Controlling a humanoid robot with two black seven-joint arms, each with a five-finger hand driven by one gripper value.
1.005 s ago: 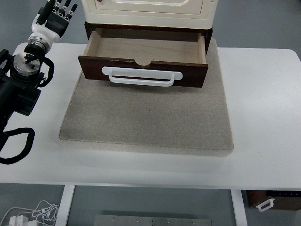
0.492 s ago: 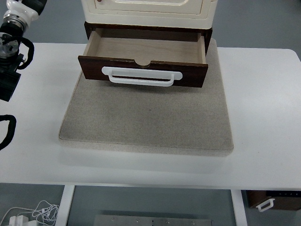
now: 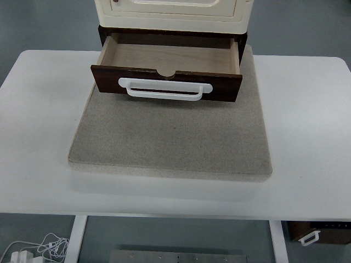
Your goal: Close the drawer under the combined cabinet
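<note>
Open drawer (image 3: 167,66) faces the camera, long axis running left-right.

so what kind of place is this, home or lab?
Looks like a lab or test bench, not a home: a small cabinet with its open drawer staged on a grey mat, on a plain white table, loose cables on the floor.
</note>
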